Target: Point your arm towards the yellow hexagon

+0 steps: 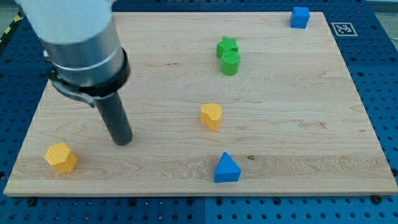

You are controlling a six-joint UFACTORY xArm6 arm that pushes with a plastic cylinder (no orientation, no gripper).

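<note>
My tip, the lower end of a straight dark rod with no fingers to part or close, is resting on the light wooden worktop. It is standing near the yellow hexagon block, toward the view's upper right of it and not touching. The hexagon is lying flat near the view's bottom-left corner, its six-sided face pointing up and showing no clear long axis. The arm's grey housing is being cut off at the view's top.

Bright, even overhead light; soft short shadows; sharp focus, no glare.
</note>
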